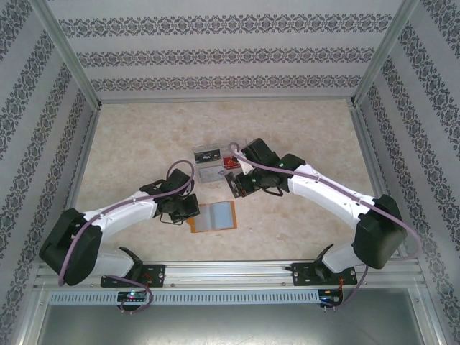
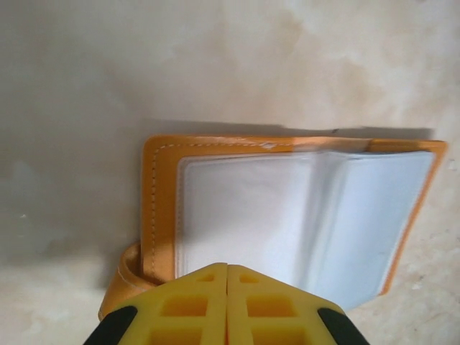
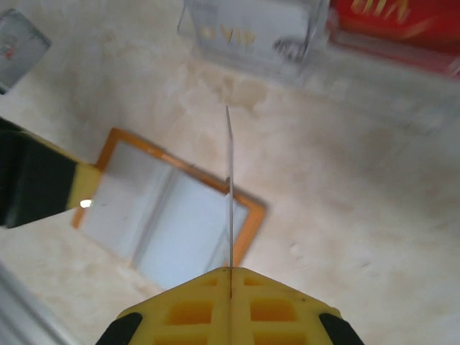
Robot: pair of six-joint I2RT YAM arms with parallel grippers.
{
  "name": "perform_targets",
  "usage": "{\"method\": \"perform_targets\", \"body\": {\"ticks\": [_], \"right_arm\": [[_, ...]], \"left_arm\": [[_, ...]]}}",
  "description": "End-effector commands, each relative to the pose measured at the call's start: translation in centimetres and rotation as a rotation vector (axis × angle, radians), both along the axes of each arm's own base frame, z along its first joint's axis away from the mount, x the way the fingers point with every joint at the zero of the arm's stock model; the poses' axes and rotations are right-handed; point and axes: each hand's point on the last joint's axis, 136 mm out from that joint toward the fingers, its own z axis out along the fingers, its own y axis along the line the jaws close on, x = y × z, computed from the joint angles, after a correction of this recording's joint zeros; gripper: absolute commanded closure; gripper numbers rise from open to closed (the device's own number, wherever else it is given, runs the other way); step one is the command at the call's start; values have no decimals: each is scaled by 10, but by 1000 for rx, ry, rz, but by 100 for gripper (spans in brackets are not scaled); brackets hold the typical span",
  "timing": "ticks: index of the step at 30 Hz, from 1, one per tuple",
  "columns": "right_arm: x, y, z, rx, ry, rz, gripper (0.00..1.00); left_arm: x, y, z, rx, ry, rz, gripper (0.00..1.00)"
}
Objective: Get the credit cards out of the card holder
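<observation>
Lying open and flat on the table (image 1: 302,136), the holder (image 1: 218,215) sits close to the near edge, about midway between the two arm bases. Its orange border (image 2: 162,201) frames pale grey-blue sleeves (image 2: 244,208), which face up. The top view shows it square to the table, with its left side by the left gripper (image 1: 192,214).

The left gripper (image 2: 227,277) has its yellow fingers nearly together, tips down at the holder's near edge. Whether a sleeve is pinched between them cannot be told. From the right wrist, that same gripper (image 3: 79,188) meets the left end of the holder (image 3: 172,215).

The right gripper (image 3: 230,277) is closed on a card (image 3: 230,194), held on edge so that it shows as a thin upright line rising from the fingertips. This card is clear of the holder and hangs above it. In the top view the right gripper (image 1: 233,188) is between the holder and the tray (image 1: 208,174).

The clear tray (image 3: 251,43) stands farther from the near edge than the holder, near the table's middle. A red card (image 1: 231,162) lies in its right part, also seen from the right wrist (image 3: 395,14). A pale card (image 3: 237,32) with gold marks lies in the part to its left.
</observation>
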Motion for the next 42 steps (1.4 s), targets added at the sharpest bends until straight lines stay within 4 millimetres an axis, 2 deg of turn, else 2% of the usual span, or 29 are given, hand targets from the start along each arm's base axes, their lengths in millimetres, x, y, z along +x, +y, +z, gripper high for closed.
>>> {"method": "perform_targets", "body": {"ticks": [1,5,8,9,12,15,17,18,25,32,42], "right_arm": [[14,-11,21,-227,-259,187,100],[39,1,43,-386,-456,325,100],[56,12,50,-455,-507,403,100],[59,14,49,-478,-514,435,100],[75,26,51,-529,-554,507,100],[86,40,48,-574,-589,596,100],[92,47,47,-614,-614,647,100],[95,51,46,-640,-627,671,100],[119,66,40,-741,-701,760,100],[119,82,23,-740,-722,847,100],[125,96,-1,-744,-715,864,100]], "left_arm": [[4,10,23,41,-57,-10,88],[2,21,40,55,-96,11,74],[-1,40,50,114,-120,56,73],[-3,48,53,139,-123,71,69],[-8,69,65,180,-152,118,35],[-12,82,77,182,-193,149,15],[-15,91,85,195,-216,169,4],[-16,94,89,200,-227,174,2],[-24,109,102,217,-267,213,0],[-28,115,105,215,-272,236,0],[-33,114,102,200,-252,246,0]]}}
